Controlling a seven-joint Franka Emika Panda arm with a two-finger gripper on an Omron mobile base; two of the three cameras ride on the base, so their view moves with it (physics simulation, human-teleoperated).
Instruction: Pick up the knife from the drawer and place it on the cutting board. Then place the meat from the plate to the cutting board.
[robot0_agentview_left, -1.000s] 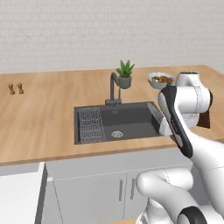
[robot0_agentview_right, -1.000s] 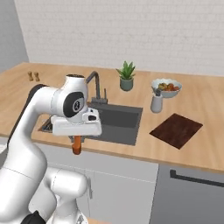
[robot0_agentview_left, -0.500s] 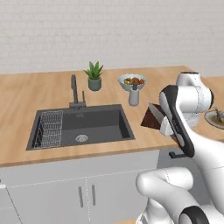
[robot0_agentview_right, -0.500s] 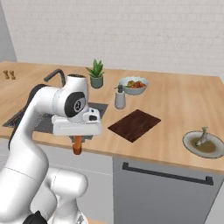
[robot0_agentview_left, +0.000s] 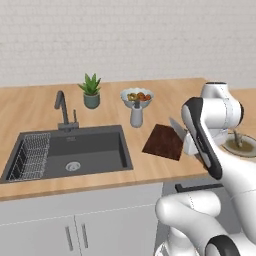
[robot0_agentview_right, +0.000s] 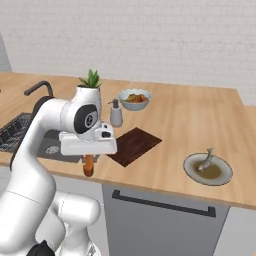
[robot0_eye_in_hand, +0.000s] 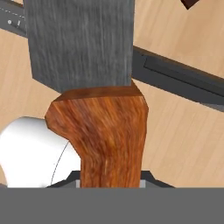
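Wooden counter (robot0_agentview_right: 190, 120) carries the cutting board (robot0_agentview_right: 135, 145); the gripper (robot0_agentview_right: 89, 159), clamped on the knife (robot0_eye_in_hand: 105, 131), seemingly hangs beside it, ready for placing.

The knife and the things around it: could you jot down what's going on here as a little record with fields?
knife: held in the shut gripper, orange-brown handle in the gripper, grey blade pointing away from it
cutting board: bare, on the wooden counter right of the sink
meat: lying on the plate
fruit bowl: behind the board
plant: behind the sink
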